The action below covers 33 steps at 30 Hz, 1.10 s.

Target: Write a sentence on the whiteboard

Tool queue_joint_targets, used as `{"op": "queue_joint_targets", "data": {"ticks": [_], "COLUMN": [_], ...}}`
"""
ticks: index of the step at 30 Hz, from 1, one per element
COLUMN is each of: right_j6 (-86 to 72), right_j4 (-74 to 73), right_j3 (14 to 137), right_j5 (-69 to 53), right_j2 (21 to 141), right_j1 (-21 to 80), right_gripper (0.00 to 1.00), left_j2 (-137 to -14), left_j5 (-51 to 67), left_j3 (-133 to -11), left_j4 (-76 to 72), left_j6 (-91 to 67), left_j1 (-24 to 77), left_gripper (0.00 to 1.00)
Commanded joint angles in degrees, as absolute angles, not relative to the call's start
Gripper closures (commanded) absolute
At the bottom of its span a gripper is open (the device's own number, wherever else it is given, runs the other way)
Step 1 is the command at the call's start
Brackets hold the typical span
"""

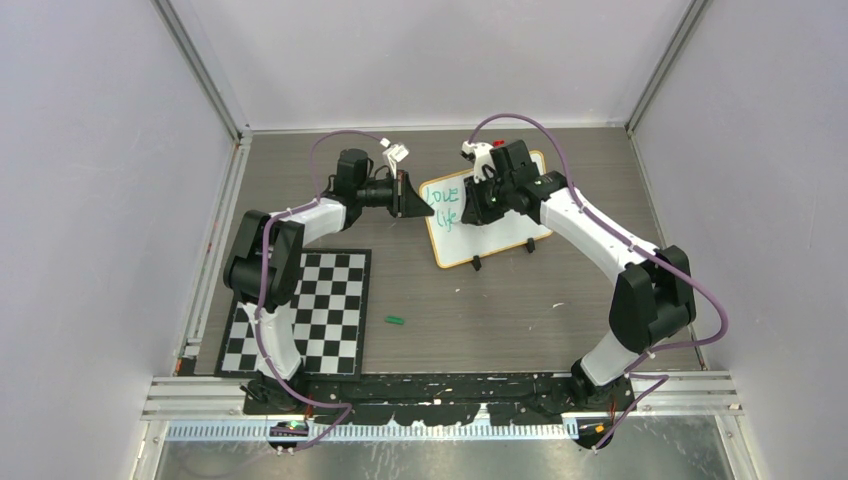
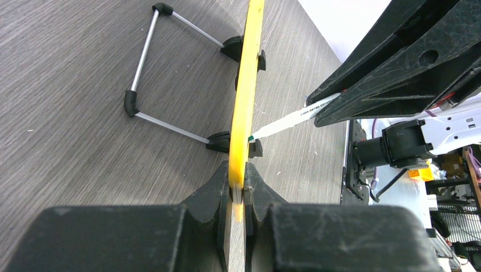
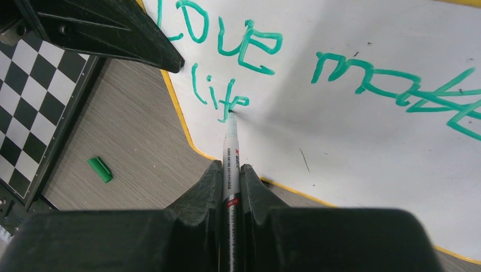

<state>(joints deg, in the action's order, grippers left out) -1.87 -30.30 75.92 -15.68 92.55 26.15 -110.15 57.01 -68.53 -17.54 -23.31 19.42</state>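
Observation:
The whiteboard [image 1: 500, 232] stands tilted on its wire stand at the table's middle back. My left gripper [image 1: 413, 196] is shut on its yellow-framed left edge [image 2: 245, 102]. My right gripper [image 1: 483, 197] is shut on a white marker [image 3: 231, 164], its green tip touching the board face [image 3: 351, 141] at the end of "life". The green sentence [image 3: 238, 51] reads "love make" on the top line and "life" below. In the left wrist view the marker [image 2: 295, 118] meets the board edge-on.
A black-and-white checkerboard mat [image 1: 310, 312] lies at the left front. The green marker cap [image 1: 394, 321] lies on the wood table in front of the board; it also shows in the right wrist view [image 3: 100, 169]. Grey walls enclose the table.

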Motion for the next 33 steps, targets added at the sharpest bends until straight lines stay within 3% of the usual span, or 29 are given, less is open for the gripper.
{"op": "queue_joint_targets", "data": {"ticks": [1,20,24,30,33], "right_j6": [-0.35,1.67,1.09,0.13,0.07], "right_j4": [-28.72,-32.53,-33.46,-33.71,-33.44], "right_j3": [75.77,78.0,78.24,77.41,76.8], "right_j5": [-12.26,-15.99,-18.4,-18.78,-18.73], "right_j2": [90.44,87.46,85.41,83.92,83.53], "right_j1": [25.93,24.7,24.64,24.53,24.32], "right_gripper": [1.0,1.0,1.0,1.0,1.0], "left_j2": [-108.45,-108.21,-107.49,-106.05,-105.67], "left_j5": [57.62,57.73,57.44,56.93,56.26], "left_j3": [-68.06,-69.07,-69.76,-69.94,-69.72], "left_j4": [-17.55,-15.18,-12.89,-10.73,-9.17], "left_j6": [-22.12,-20.95,-19.5,-17.79,-16.4], "left_j1": [20.13,20.73,21.05,21.61,21.92], "left_gripper": [1.0,1.0,0.96,0.79,0.76]}}
